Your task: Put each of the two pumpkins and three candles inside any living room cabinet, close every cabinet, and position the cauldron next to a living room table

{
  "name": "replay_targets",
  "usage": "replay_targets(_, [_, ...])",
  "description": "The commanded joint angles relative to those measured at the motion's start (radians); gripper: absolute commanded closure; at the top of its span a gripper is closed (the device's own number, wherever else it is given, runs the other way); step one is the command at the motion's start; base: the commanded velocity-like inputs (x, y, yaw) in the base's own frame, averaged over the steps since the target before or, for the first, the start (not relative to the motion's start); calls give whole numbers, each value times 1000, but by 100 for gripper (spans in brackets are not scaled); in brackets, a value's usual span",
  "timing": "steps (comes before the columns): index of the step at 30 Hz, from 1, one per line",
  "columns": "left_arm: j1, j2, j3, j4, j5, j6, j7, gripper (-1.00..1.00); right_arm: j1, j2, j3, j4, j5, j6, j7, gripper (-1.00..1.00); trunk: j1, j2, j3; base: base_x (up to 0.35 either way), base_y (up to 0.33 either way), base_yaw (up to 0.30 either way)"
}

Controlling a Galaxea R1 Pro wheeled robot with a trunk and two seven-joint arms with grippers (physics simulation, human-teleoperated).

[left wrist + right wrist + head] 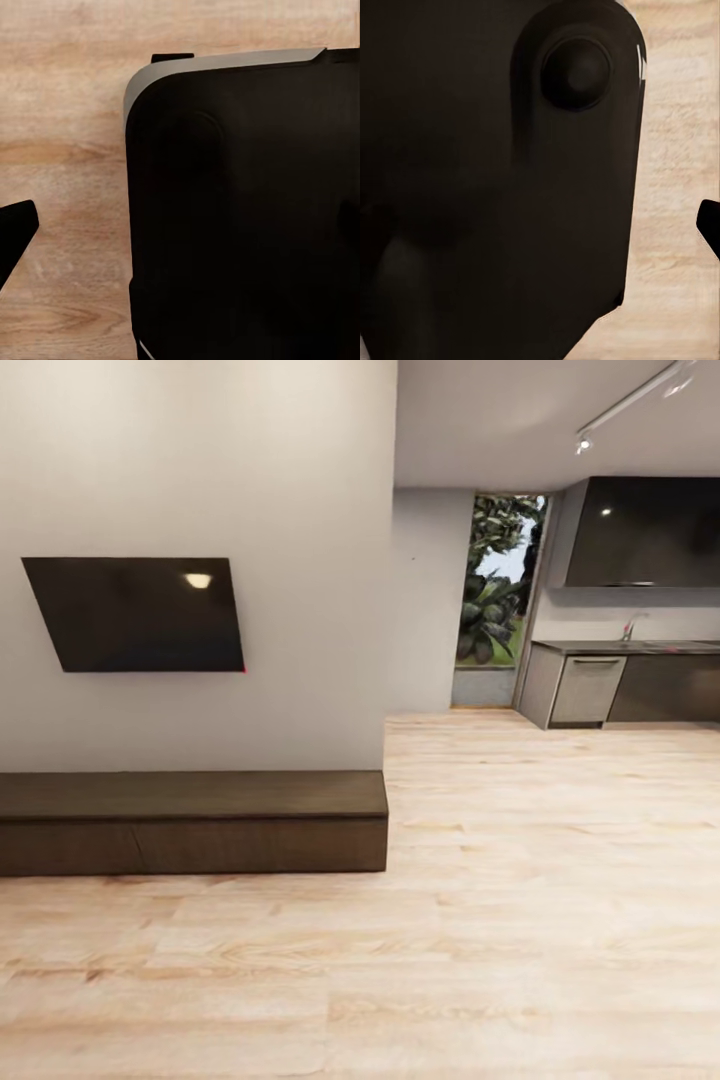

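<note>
Neither pincer's opening could be judged: in the left wrist view one black fingertip [15,232] of the left gripper poked in over the planks, and in the right wrist view one black fingertip [711,225] of the right gripper did likewise, each with no partner finger to compare, so wide or narrow I cannot tell. Both wrist cameras looked down past the robot's own rounded black body shell [240,210] onto the floor.

From the head view, the pale wood-plank floor [450,960] spread widest. Behind the cabinet rose a plain off-white wall [250,460]. The cabinet [190,822], a long, low, dark-brown wood-grain unit, stood against that wall's foot, its flat fronts flush and shut. Above the cabinet hung a flat black wall-mounted screen [140,615]. Well to the right of the cabinet and farther back sat a dark grey kitchen counter [630,685] with a black upper cupboard [645,532] over it. Between cabinet and counter, a tall narrow window [497,595] showed green plants.
</note>
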Motion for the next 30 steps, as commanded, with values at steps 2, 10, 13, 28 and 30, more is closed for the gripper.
replay_targets(2, [-1, 0, -1, 1, -1, -4, 0, -100, 0, 0, 0, 2, -1, -6, 1, -100, 1, 0, -1, 303, 56, 0])
replay_targets(10, [-1, 0, -1, 1, -1, -4, 0, -100, 0, 2, 1, 0, -2, -6, 1, -100, 1, 0, -1, 267, 52, 0])
replay_targets(13, [-1, 0, -1, 1, -1, -5, 0, -100, 0, 2, 1, -1, -3, -6, 1, -100, 1, 0, -1, 236, 30, 0])
replay_targets(28, [-1, 0, -1, 1, -1, -6, 0, -100, 0, 4, 3, -10, -4, -6, 1, -100, 1, 0, -1, 243, 57, 0])
replay_targets(30, [-1, 0, -1, 1, -1, -6, 0, -100, 0, 5, 4, -10, -4, -6, 1, -100, 1, 0, -1, 209, 114, 0])
